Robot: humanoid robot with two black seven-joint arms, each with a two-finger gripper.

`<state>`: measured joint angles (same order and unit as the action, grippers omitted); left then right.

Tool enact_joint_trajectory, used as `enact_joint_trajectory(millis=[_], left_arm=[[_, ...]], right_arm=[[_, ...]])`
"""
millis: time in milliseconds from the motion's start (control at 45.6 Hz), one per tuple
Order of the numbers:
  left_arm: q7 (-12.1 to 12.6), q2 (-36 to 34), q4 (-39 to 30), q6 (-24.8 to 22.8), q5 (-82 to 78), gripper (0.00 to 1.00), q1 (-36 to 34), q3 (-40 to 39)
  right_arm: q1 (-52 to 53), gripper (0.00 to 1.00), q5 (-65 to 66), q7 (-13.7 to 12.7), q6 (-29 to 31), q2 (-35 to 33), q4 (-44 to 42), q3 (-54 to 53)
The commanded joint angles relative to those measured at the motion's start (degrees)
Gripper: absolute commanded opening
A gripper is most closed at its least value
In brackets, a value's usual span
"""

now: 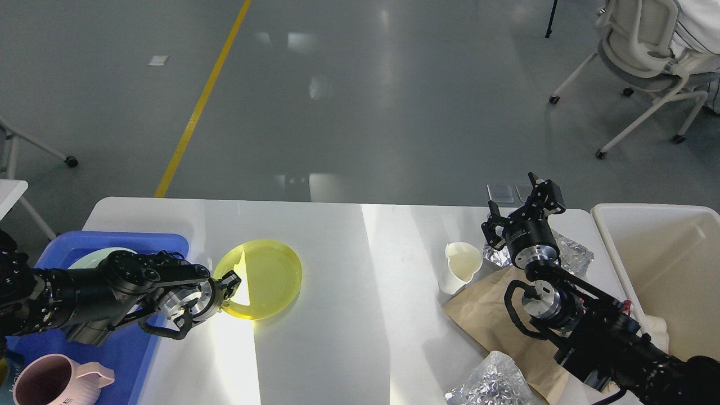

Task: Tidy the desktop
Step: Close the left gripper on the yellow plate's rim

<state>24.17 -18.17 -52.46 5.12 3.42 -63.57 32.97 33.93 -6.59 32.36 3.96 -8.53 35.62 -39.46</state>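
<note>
1. At the far left a blue tray (79, 243) overhung the desktop's (349, 337) left edge, holding a pale plate (93, 257) and, at its near end, a pink mug (48, 382).
2. The left arm lay low across the tray, reaching rightward with its wrist just past the tray's right rim.
3. The left gripper (228, 284) sat at the left rim of a yellow plate (264, 278); its fingers stood a little apart about that rim, but whether they gripped it could not be told.
4. The yellow plate lay flat on the desktop, just right of the tray.
5. The middle of the desktop, from the plate to a white cup (462, 267), was bare, with free room to the near and far edges.
6. Right of the cup, brown paper (484, 320) and crumpled foil (574, 256) crowded the surface; another foil wad (489, 385) sat at the near edge.
7. The right arm rose from the lower right, over the paper, forearm angled up and away.
8. The right gripper (520, 205) hung above the far edge with fingers spread, holding nothing.
9. An off-white tub (613, 247) stood at the right end of the desktop.
</note>
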Motion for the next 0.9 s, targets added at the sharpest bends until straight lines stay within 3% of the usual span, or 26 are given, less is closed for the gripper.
enact_joint_trajectory(millis=[0,175,351,876], left_arm=[[0.0,-0.02,-0.01,-0.03,0.0,0.15,-0.07,-0.28],[0.0,-0.02,-0.01,-0.03,-0.08,0.14,0.28,-0.36],[0.0,-0.11,-0.01,-0.03,-0.08,0.02,0.28,-0.36],[0.35,-0.19,-1.5,-1.43,-0.35,0.0,-0.24,-0.28]], right_arm=[[0.0,1.0,0.0,-0.01,0.0,0.0,-0.03,0.0],[0.0,1.0,0.0,-0.01,0.0,0.0,-0.03,0.0],[0.0,1.0,0.0,0.07,0.0,0.0,-0.03,0.0],[0.0,1.0,0.0,0.07,0.0,0.0,-0.03,0.0]])
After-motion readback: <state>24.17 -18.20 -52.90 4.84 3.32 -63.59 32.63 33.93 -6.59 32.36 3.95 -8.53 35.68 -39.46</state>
